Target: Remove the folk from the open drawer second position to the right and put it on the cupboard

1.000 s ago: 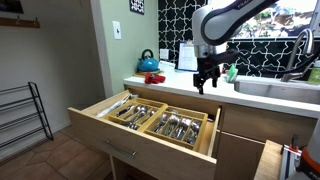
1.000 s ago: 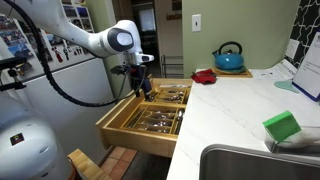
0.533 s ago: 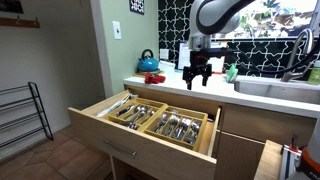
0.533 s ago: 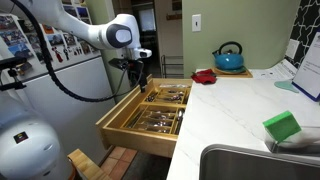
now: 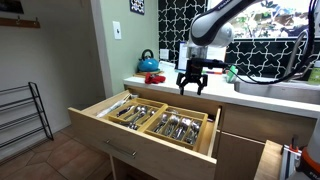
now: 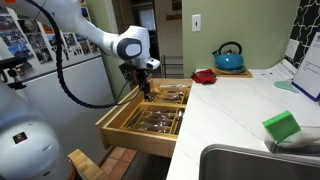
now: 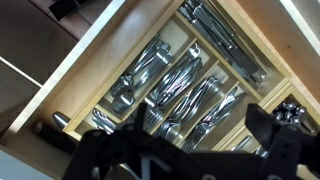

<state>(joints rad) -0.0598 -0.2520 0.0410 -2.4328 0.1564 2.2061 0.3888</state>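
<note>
Kitchen cabinetry in pale wood runs under a white countertop [image 6: 235,110], and a wide drawer [image 5: 128,146] stands pulled out from it; the pincer [image 5: 193,89] hangs over the open drawer with its fingers pointing down, spread wide and holding nothing; in the wrist view both dark fingers [image 7: 100,125] frame the compartments, well apart from each other; directly beneath the pincer lies a wooden cutlery tray [image 7: 92,62] divided into narrow slots, each filled with silver cutlery [image 7: 178,78]; the fork sits somewhere in these slots below the pincer, though which piece and which slot cannot be told, since the pieces blur together; a longer slot with long utensils [image 7: 228,35] runs across the far end of the tray, beyond the fingertips; in an exterior view the pincer [image 6: 146,92] is clear of the cutlery, not touching it; on the countertop off to the pincer's side stand a blue kettle [image 6: 229,57] and a red object [image 6: 205,75], with a green sponge [image 6: 282,127] farther away near the sink [image 6: 250,165]
</note>
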